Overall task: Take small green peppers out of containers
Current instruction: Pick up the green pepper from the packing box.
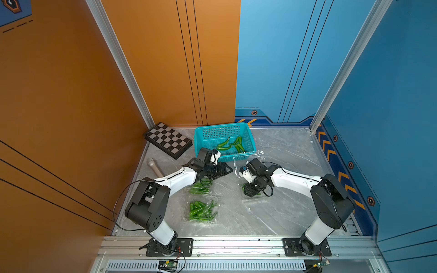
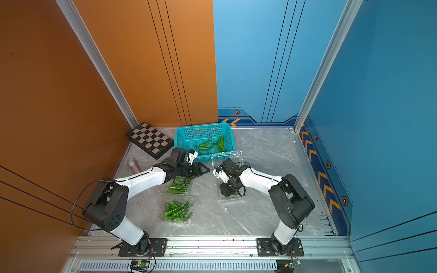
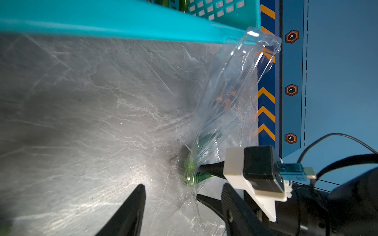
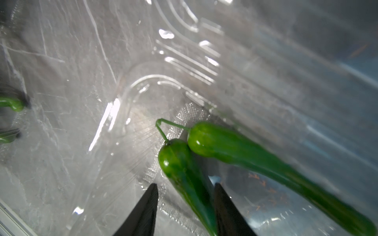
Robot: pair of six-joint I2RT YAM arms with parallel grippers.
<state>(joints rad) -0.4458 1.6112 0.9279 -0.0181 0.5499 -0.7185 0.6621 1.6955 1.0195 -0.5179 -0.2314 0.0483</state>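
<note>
We saw our right gripper (image 4: 185, 185) part-open astride a glossy slender green pepper (image 4: 176, 161) in the clear plastic clamshell (image 4: 143, 85); left gripper (image 3: 183, 186) gaped empty.

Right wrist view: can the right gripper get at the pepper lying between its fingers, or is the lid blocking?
Probably yes. The lid stands open and the right gripper is down inside the container, jaws apart astride that pepper. A second pepper touches it and may get nudged.

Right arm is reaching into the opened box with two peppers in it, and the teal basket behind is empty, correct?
Not empty: the teal basket holds several peppers, seen in both top views. The right arm does reach into the opened box with two peppers.
</note>
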